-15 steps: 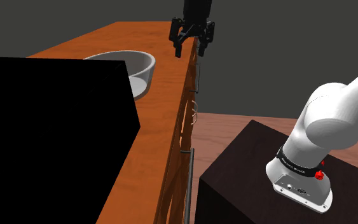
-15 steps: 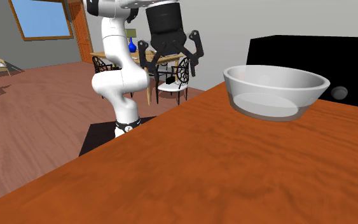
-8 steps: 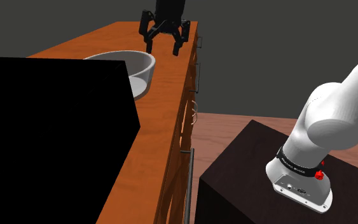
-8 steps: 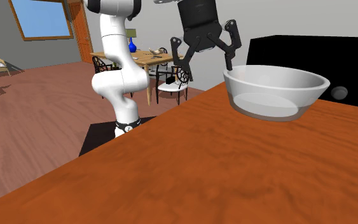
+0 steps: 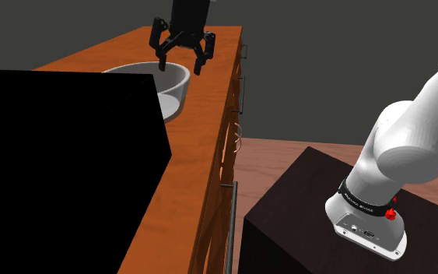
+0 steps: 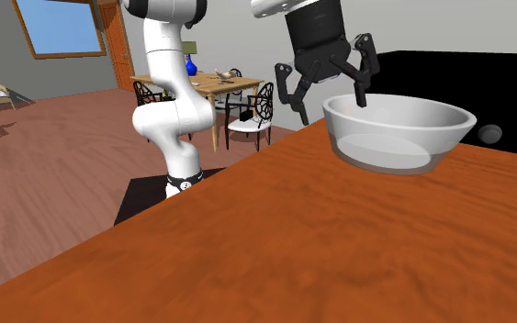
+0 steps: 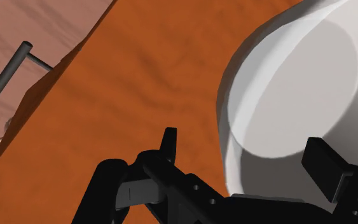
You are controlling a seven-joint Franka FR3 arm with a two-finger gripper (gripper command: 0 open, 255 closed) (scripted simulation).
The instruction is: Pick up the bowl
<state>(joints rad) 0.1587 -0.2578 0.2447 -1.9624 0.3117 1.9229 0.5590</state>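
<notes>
As seen from the shoulder camera, the dark stand [image 5: 303, 226] sits nearest, at lower right, on a wood floor [image 5: 279, 159]. The white arm [image 5: 411, 140] rises from it. Beside the stand runs an orange wood counter [image 5: 190, 179], its front fitted with a thin grey handle [image 5: 230, 226]. A black block [image 5: 54, 171] occupies the counter's near part at that view's left. From the second exterior camera the block stands behind the bowl and carries grey knobs [image 6: 491, 134].

Just past the block, the bowl [image 5: 172, 84] rests upright on the counter; it is pale grey. Bowl and block are close, but contact between them cannot be confirmed.

Above the bowl's rim, on the side toward the counter's front edge, hangs the gripper [image 5: 180, 67], pointed down. Its fingers [image 7: 168, 141] stand wide apart and grip nothing. By the wrist camera, one finger is over bare counter just outside the bowl wall and the other is over the bowl's interior, so the rim lies between them. By the second exterior camera, one fingertip is level with the rim and the other is lower, outside the wall. No contact with the bowl can be confirmed.

Beyond the arm in that view are a table [image 6: 212, 83] with chairs [image 6: 264, 105], a blue vase [image 6: 191, 66] and a window [image 6: 59, 26].
</notes>
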